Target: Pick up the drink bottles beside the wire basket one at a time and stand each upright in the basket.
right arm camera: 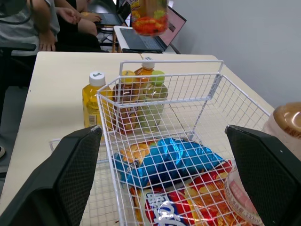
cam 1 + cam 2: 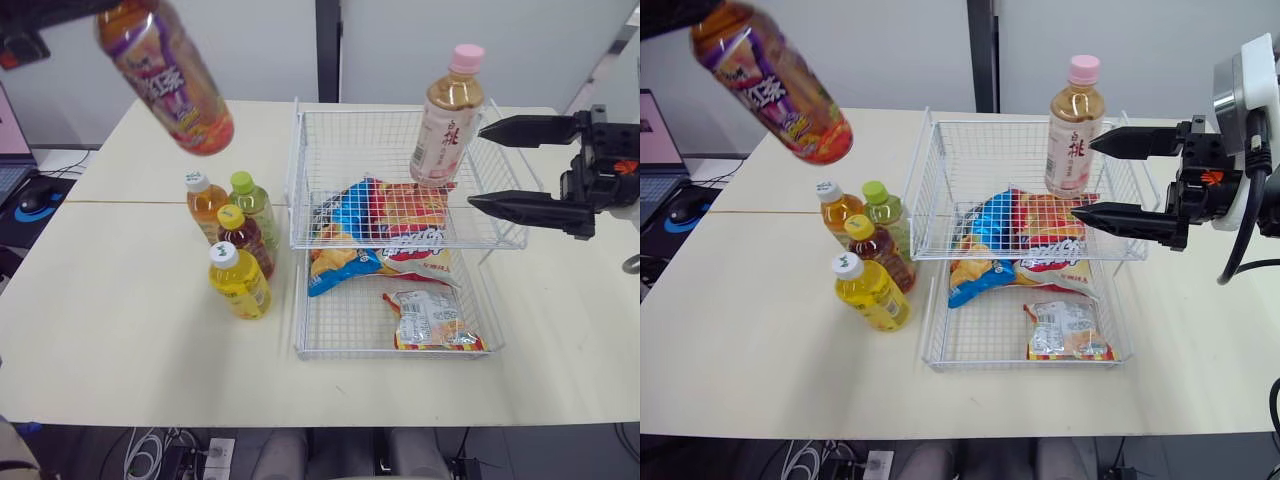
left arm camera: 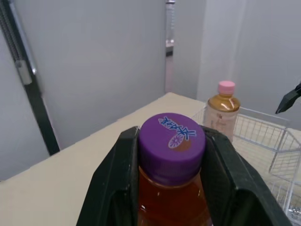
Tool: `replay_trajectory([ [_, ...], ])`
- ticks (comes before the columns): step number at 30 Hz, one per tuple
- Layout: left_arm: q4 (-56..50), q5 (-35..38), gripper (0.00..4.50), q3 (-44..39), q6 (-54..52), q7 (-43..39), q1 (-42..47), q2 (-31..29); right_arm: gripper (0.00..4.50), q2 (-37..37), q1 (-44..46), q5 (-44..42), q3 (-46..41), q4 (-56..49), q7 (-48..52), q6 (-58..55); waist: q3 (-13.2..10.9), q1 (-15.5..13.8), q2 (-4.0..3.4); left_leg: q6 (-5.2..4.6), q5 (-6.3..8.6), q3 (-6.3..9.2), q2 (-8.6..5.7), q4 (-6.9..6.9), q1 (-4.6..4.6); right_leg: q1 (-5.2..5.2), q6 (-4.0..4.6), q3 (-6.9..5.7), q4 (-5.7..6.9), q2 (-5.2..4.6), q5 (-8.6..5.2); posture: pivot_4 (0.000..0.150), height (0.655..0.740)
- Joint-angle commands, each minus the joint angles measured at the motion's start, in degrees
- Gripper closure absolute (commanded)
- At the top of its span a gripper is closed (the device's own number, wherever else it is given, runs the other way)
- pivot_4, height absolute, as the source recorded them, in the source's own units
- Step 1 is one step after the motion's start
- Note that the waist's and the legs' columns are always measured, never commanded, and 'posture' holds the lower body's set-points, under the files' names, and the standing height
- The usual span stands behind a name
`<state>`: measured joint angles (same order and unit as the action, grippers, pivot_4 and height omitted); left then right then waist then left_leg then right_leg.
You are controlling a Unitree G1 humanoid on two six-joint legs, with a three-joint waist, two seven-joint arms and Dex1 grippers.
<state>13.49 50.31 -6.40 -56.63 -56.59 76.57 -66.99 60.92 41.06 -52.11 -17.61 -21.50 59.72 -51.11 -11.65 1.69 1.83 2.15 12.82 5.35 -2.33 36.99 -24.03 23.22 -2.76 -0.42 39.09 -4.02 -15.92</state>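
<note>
- Raised tea bottle (image 2: 165,75): cap end cut off by the top edge of the head views.
- Pink-capped bottle (image 1: 282,129): cropped by the edge of the right wrist view.
- Dark tea bottle (image 2: 245,240): partly hidden behind the yellow bottle (image 2: 238,282).
- Orange chip bag (image 2: 335,268): partly hidden under the upper tier of the wire basket (image 2: 296,160).
- Laptop (image 2: 12,130): cut by the left edge.
- Label print on the bottles standing on the table: too small to read.

The light was bright, even and diffuse, falling from overhead. The pale desk (image 2: 120,330) showed only faint, soft-edged shadows at the feet of the standing bottles (image 2: 245,240) and beneath the wire basket (image 2: 395,352). The foil snack bags (image 2: 380,215) caught small white glints. The raised bottle (image 2: 165,75) shone along its side, and its purple cap (image 3: 171,141), between the left fingers (image 3: 110,188), carried a dull sheen. The grey wall (image 3: 94,70) lay flat and shadeless.
</note>
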Motion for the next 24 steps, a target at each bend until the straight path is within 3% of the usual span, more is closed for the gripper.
replay_trajectory([
  [1, 7.0, -7.6, 3.14, 5.0, 5.0, -7.0, 9.5, 2.8, 0.0, 1.6, -1.0, -2.5, -4.6, -2.7, -2.3, -0.9, 0.0, 0.1, 0.0, 0.0, 0.0, 0.02, 0.01, 0.02, 0.0, 0.0, 0.0, -0.01, 0.04, 0.0, 0.0, 0.15, 0.74],
  [13, 26.6, -20.4, 3.14, 11.1, 13.7, -16.5, 23.6, 25.8, 0.0, 4.7, -4.8, -4.9, -9.2, -4.7, -6.7, -2.4, 0.0, 0.2, -0.01, -0.01, 0.0, 0.04, 0.07, 0.06, -0.15, 0.05, -0.02, -0.01, -0.01, -0.05, 0.0, 0.15, 0.74],
  [24, 35.8, -30.7, 3.14, 12.7, 24.8, -14.5, 23.2, 39.9, 0.0, 5.7, -5.5, -7.7, -10.4, -5.6, -9.5, -3.0, 0.0, 0.2, -0.02, -0.03, -0.01, 0.01, 0.06, 0.07, -0.19, 0.11, -0.03, 0.02, 0.01, -0.06, -0.01, 0.15, 0.74],
])
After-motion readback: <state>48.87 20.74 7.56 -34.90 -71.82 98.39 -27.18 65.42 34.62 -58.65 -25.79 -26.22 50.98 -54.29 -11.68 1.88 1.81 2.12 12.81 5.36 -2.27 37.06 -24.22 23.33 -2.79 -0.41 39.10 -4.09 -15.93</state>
